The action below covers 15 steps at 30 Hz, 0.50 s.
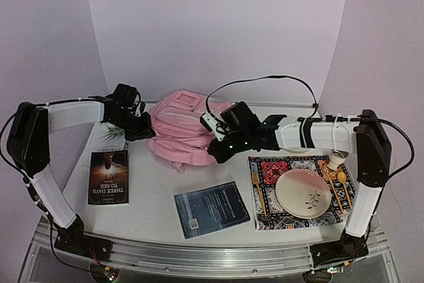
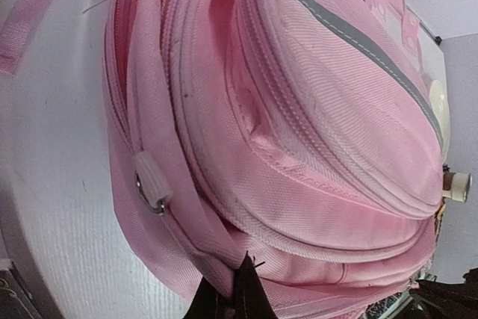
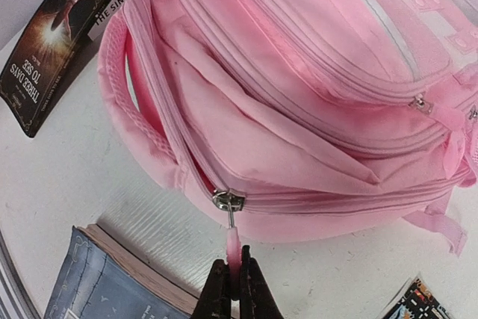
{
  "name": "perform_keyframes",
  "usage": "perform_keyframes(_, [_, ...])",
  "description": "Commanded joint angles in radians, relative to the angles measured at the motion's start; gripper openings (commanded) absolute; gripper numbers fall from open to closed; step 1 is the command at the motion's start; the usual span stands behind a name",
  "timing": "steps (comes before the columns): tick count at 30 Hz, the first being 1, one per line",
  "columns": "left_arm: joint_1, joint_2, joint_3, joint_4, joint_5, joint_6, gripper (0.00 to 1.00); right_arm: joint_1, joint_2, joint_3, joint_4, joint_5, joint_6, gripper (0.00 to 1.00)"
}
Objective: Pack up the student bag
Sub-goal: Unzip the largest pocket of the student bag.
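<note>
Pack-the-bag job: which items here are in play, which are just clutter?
In play: student bag, its zip pull in the right hand, left hand on its edge; likely dark book, blue book.
Lying about: placemat, plate, fork.

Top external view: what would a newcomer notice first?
The pink student bag lying at the back middle of the table draws the eye, both arms reaching to it. The right gripper is pinched on its zipper pull, the left gripper on a fold of its fabric. In front lie a dark book and a blue book; a plate sits on a patterned mat at right.
</note>
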<state>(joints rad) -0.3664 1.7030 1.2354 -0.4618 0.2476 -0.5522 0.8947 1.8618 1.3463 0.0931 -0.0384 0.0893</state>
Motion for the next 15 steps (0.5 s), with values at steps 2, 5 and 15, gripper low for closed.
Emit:
perform_keyframes(2, [0.113,0.086,0.147,-0.022,-0.326,0.119,0.05,0.000,-0.020,0.057,-0.154,-0.058,-0.004,0.00])
perform_keyframes(5, [0.117,0.150,0.225,-0.041,-0.328,0.117,0.16,0.029,0.016,0.109,-0.153,-0.087,0.010,0.00])
perform_keyframes(15, [0.099,0.074,0.161,-0.042,-0.086,-0.086,0.81,0.083,0.127,0.249,-0.129,-0.091,0.083,0.00])
